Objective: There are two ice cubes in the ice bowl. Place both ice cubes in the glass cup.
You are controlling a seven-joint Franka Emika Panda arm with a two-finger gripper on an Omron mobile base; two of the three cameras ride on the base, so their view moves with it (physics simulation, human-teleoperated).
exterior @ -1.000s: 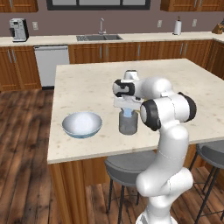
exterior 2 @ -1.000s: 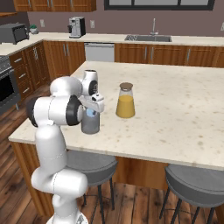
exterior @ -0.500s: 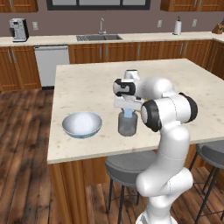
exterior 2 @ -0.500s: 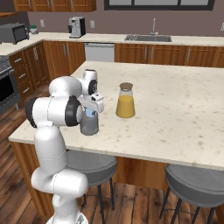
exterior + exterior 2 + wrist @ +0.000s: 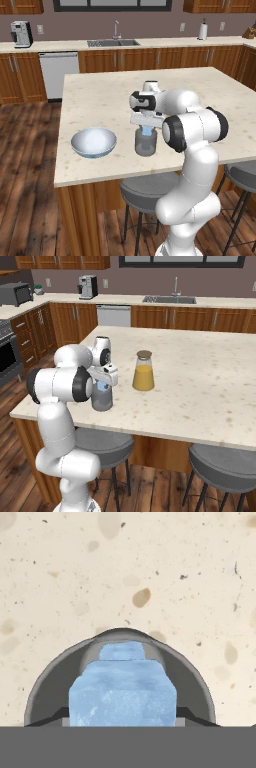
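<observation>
glass cup [image 5: 45, 687] holding one ice cube [image 5: 122, 649], gripper [image 5: 122, 724] gripping another [image 5: 122, 694]

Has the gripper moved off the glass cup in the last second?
No. The gripper stays directly above the glass cup, same spot relative to the ice bowl, shut on an ice cube.

A large pale-blue ice cube [image 5: 122, 694] is sitting low in the middle, directly over the round mouth of the glass cup [image 5: 45, 684]. A second ice cube [image 5: 122, 650] is lying deeper inside the cup, just beyond the first. The speckled beige countertop [image 5: 125, 567] is spreading all around the cup's grey rim.
</observation>
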